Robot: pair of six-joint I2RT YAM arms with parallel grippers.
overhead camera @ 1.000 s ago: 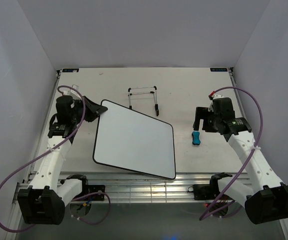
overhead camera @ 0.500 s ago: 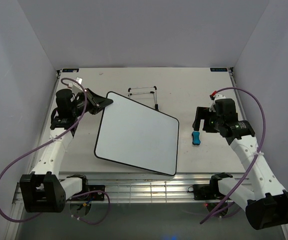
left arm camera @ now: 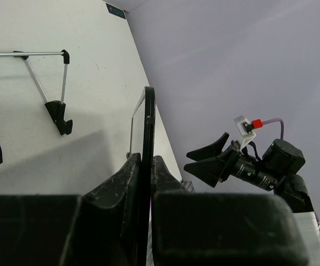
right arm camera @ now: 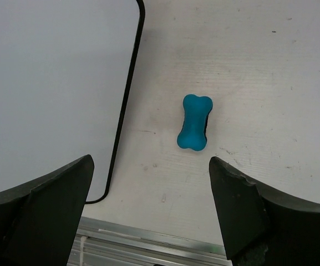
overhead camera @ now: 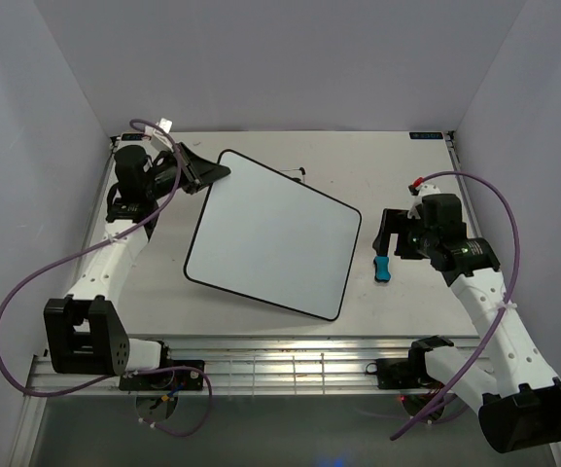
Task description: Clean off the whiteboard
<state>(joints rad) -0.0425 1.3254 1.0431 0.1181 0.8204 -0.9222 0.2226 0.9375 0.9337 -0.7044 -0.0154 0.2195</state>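
Note:
The whiteboard (overhead camera: 275, 233) is glossy white with a thin black frame, and its face shows no writing. It is tilted, with its far left corner lifted. My left gripper (overhead camera: 217, 170) is shut on that corner. In the left wrist view the board's black edge (left arm camera: 148, 116) runs edge-on between the shut fingers of the left gripper (left arm camera: 147, 160). My right gripper (overhead camera: 385, 238) is open and empty, hovering well above the small blue bone-shaped eraser (overhead camera: 383, 269). In the right wrist view the eraser (right arm camera: 194, 122) lies on the table ahead of the open right gripper (right arm camera: 150, 160), right of the board's corner (right arm camera: 54, 83).
The thin silver wire stand (left arm camera: 43, 83) stands on the table behind the board; in the top view only a bit of it (overhead camera: 300, 173) shows past the board's far edge. The metal rail (overhead camera: 290, 360) runs along the near table edge.
My left arm has lifted the whiteboard's corner and carried it farther back and to the right, so the board now covers most of the wire stand. The right gripper has hardly moved.

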